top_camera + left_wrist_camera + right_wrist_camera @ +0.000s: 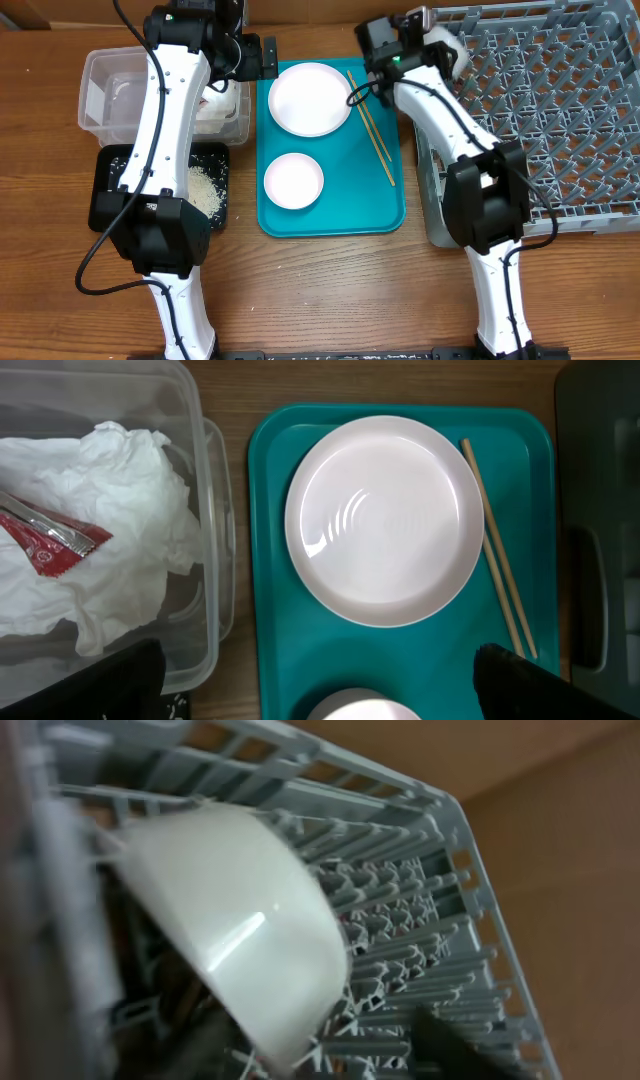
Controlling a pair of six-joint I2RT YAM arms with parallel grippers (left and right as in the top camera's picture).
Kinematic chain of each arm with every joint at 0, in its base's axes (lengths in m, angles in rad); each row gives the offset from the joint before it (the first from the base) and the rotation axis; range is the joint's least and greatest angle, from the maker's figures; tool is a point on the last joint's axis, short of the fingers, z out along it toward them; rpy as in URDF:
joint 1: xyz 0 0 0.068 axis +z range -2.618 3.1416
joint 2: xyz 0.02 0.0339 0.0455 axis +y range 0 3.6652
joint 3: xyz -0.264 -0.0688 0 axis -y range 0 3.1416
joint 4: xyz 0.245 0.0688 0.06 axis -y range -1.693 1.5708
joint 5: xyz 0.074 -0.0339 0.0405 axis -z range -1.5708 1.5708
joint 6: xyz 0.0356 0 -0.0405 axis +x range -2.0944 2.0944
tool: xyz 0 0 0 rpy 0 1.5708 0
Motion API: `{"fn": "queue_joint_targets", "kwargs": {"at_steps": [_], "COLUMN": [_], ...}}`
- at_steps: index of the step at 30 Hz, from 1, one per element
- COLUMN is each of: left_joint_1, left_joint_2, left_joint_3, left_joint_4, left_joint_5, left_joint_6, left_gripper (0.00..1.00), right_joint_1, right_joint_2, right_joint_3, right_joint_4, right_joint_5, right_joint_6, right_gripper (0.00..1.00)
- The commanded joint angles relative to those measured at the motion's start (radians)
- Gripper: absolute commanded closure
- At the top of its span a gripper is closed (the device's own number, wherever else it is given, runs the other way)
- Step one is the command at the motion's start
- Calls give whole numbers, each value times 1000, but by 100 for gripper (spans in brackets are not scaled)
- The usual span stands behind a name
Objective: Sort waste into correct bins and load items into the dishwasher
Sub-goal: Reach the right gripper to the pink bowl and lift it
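Note:
My left gripper (330, 695) hangs open over the teal tray's left edge with nothing between its fingers. Beside it, the clear tub (215, 560) holds the crumpled white napkin (130, 500) and the red wrapper (50, 545). On the tray lie a large round plate (385, 520), a small white dish (293, 181) and wooden chopsticks (500, 560). Rice grains (207, 188) lie in the black tray (110, 200). My right gripper (325, 1050) is at the back left corner of the grey dish rack (400, 900). Its jaws stand apart around the lower rim of a white bowl (240, 930) tilted on the pegs.
The teal tray (340, 215) lies between both arms in the middle of the wooden table. The rack (560, 100) fills the right side. The clear tub (100, 90) and black tray stand on the left, one behind the other.

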State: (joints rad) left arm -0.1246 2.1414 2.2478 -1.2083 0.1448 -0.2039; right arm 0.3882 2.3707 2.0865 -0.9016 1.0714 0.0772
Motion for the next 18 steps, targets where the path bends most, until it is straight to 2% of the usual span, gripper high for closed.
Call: {"fn": "queue_joint_targets", "kwargs": {"at_steps": [1,6,9,13,17,18], "left_joint_1": [-3,-3,-3,-3,-3,-3], "left_joint_2": [-10,-10,-10,-10,-10,-10], "left_joint_3": [25,25,25,25,25,25], "left_joint_4": [0,0,0,0,0,0], "left_joint_5": [1,1,1,1,1,1], "left_joint_6": [-6,-6,-6,-6,-6,-6], "left_gripper": [0,0,0,0,0,0], "right_joint_1": [39,54,54,53,53,53], "right_joint_2": [-4,-53,-95,-145,-141,-141], "right_joint_3": [27,97,129,131,111,96], "right_joint_4": [-26,-116,-166,-208,-240,-246], "right_joint_5": [-34,-290,-578,-1035,-1331,-1357], "right_joint_6": [85,158,213,212,214,227], "right_gripper": [12,0,0,0,0,7]}}
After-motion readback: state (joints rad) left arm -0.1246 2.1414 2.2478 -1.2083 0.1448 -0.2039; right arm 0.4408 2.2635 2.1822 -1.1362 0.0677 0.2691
